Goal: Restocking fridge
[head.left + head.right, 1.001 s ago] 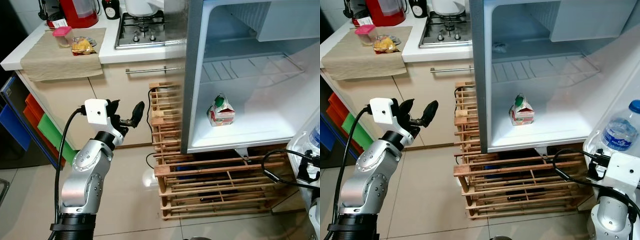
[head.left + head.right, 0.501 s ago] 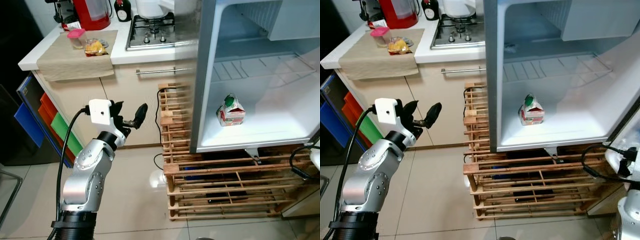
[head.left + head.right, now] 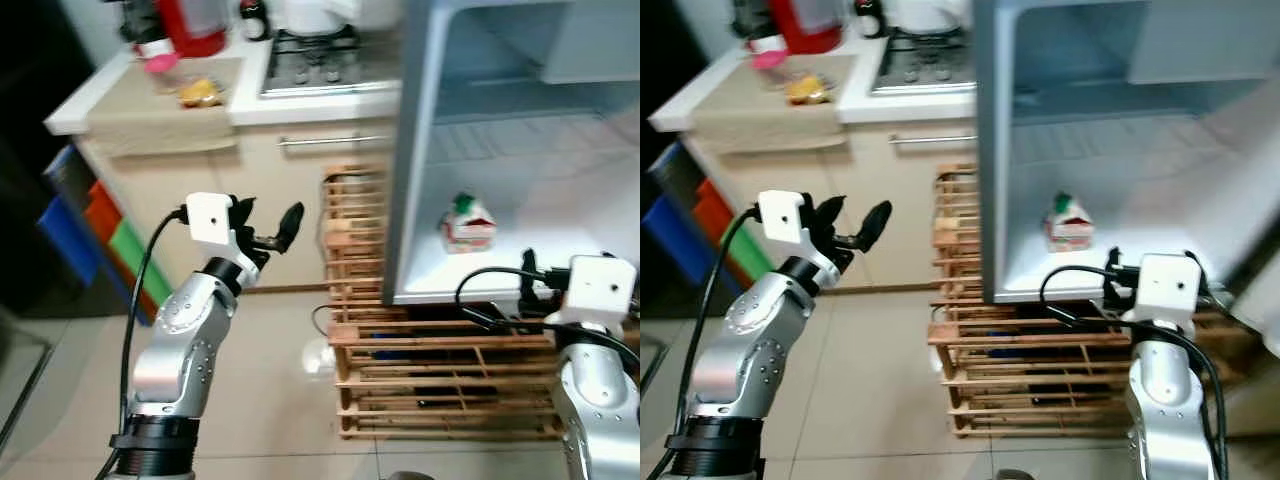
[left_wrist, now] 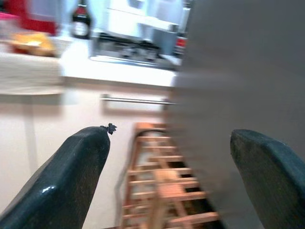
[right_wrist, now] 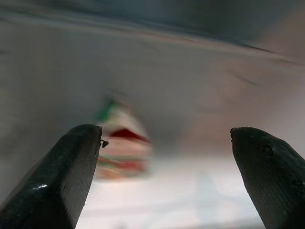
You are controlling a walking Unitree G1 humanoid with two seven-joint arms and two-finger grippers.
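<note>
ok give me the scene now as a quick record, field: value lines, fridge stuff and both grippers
fridge: open fridge standing on a wooden pallet stack
inside: one small carton upright on the bottom shelf, wire shelf above it bare
left gripper: left gripper open, raised in front of the cabinet beside the fridge, holding nothing
right gripper: right gripper open, pointed into the fridge toward the carton, not touching it
counter: beige cloth, gas hob
image quality: blurred

A small carton (image 3: 467, 220) stood alone on the white fridge shelf (image 3: 520, 272). The fridge rested on a wooden pallet stack (image 3: 430, 385), which sat on the tiled floor (image 3: 270, 400).
</note>
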